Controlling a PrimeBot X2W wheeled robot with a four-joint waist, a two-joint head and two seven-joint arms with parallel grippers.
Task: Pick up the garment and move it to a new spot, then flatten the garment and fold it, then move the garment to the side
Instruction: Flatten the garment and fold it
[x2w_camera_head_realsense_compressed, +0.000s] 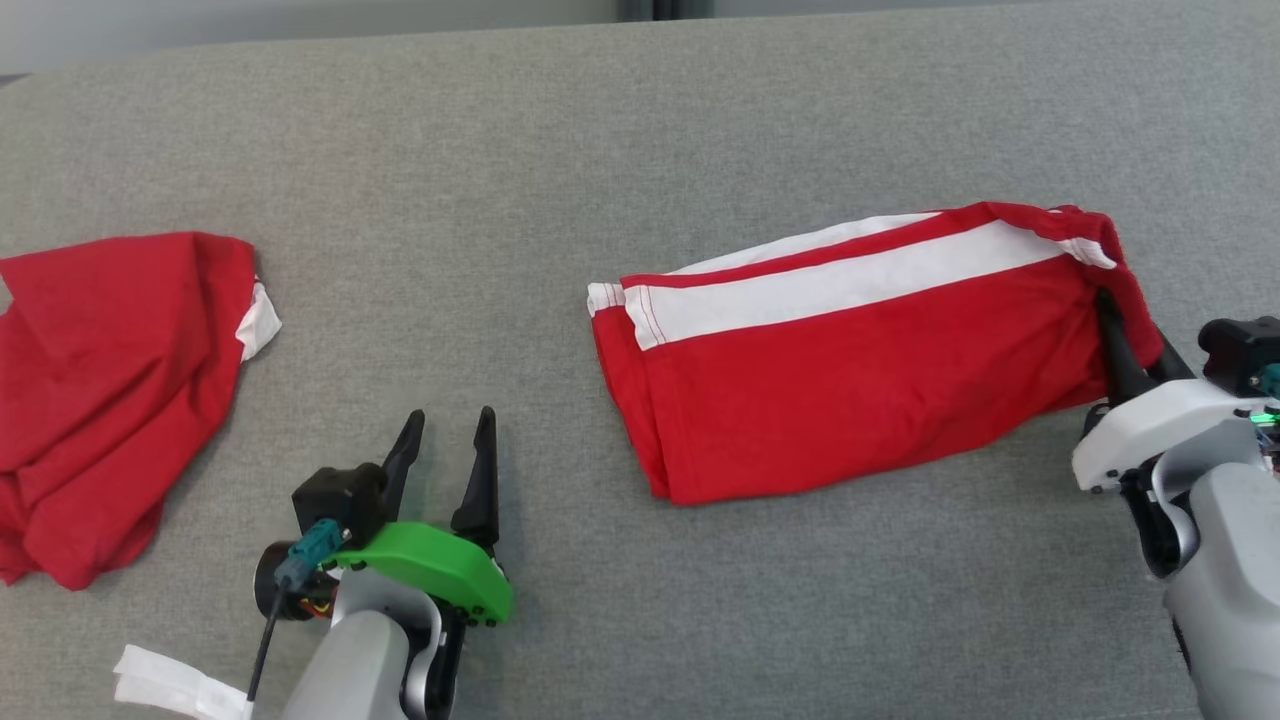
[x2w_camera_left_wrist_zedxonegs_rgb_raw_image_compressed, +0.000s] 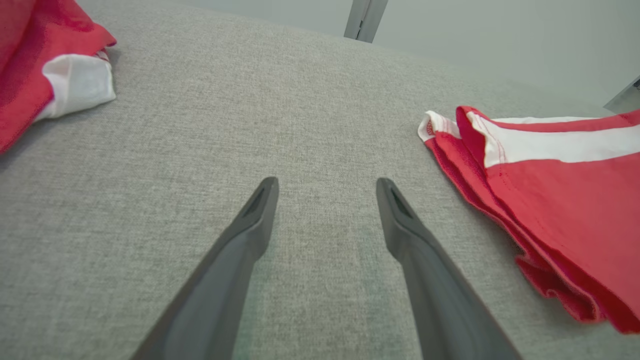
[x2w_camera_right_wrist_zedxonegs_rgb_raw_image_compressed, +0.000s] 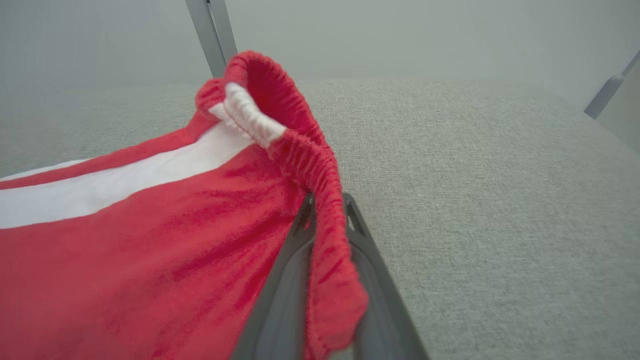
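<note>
Your garment (x2w_camera_head_realsense_compressed: 850, 390), a pair of red shorts with a white stripe (x2w_camera_head_realsense_compressed: 830, 285) along the side, lies folded on the grey fabric-covered desk (x2w_camera_head_realsense_compressed: 500, 150), right of centre in the head view. Its hem end points toward the left gripper. Its elastic waistband (x2w_camera_right_wrist_zedxonegs_rgb_raw_image_compressed: 300, 145) sits at the far right and is raised off the surface.

Your right gripper (x2w_camera_head_realsense_compressed: 1110, 310) is at that waistband end. In the right wrist view its jaws (x2w_camera_right_wrist_zedxonegs_rgb_raw_image_compressed: 327, 202) are closed together on the gathered red elastic, with cloth bunched between and over the two fingers. The rest of the garment (x2w_camera_right_wrist_zedxonegs_rgb_raw_image_compressed: 125, 240) trails away to that view's left and rests on the desk.

Your left gripper (x2w_camera_head_realsense_compressed: 451, 418) stands at the lower left of the head view with its jaws apart and nothing between them. In the left wrist view (x2w_camera_left_wrist_zedxonegs_rgb_raw_image_compressed: 327, 185) there is bare grey fabric beneath the fingers, and the garment's hem (x2w_camera_left_wrist_zedxonegs_rgb_raw_image_compressed: 565, 200) lies apart to the right, not touched.

A second red garment (x2w_camera_head_realsense_compressed: 110, 380) with a white patch lies crumpled at the far left, well apart from the first. A white strip (x2w_camera_head_realsense_compressed: 165, 685) lies by the left forearm; you cannot tell what it is.
</note>
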